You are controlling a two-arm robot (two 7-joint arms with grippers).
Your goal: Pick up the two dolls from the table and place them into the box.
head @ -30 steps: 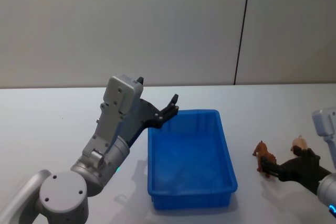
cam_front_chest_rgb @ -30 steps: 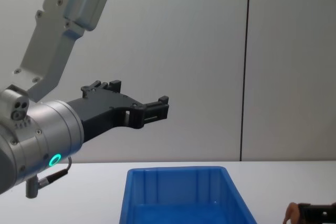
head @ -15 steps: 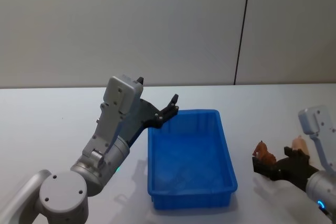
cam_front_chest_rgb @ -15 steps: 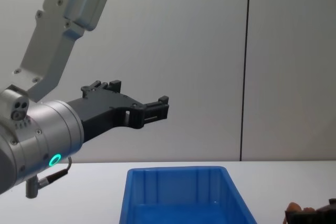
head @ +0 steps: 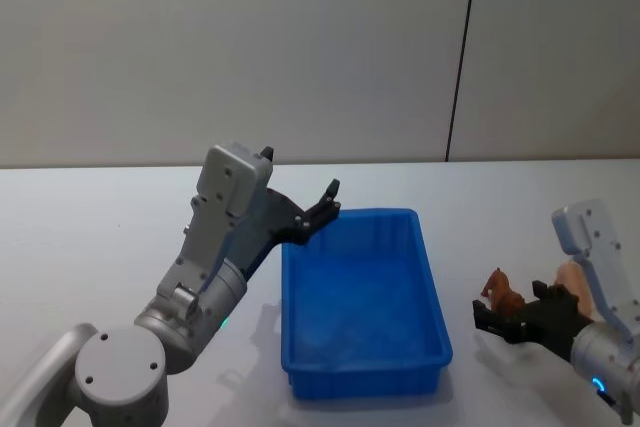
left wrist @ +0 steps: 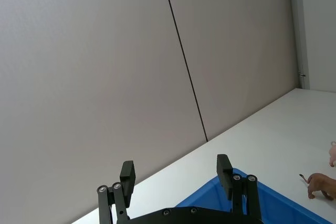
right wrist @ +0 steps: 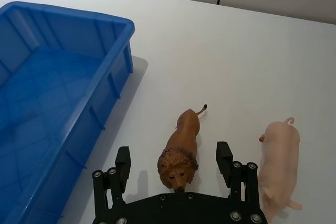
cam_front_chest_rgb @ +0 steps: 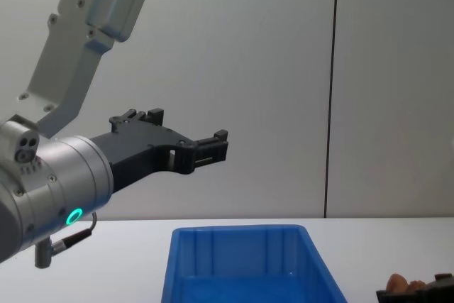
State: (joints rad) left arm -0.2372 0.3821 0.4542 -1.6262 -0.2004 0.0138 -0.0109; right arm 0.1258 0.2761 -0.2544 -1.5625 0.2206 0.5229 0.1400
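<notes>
The reddish-brown lion doll (right wrist: 184,140) stands on the white table (head: 80,247) to the right of the blue box (head: 350,215). My right gripper (right wrist: 174,158) is open, one finger on each side of the lion's head without touching it. The pale pink pig doll (right wrist: 278,156) stands just outside the gripper, on the side away from the box. The head view shows the lion (head: 503,294), the pig (head: 572,275) and the right gripper (head: 495,319) low over the table. My left gripper (head: 325,202) hangs open and empty above the box's far left corner.
The box (right wrist: 113,77) has nothing in it, and its right wall lies a short way from the lion. A grey wall with a dark vertical seam rises behind the table. White tabletop lies open around the two dolls.
My right gripper has moved forward toward the box, so its fingers now straddle the lion. Both dolls and the left arm have stayed in place.
</notes>
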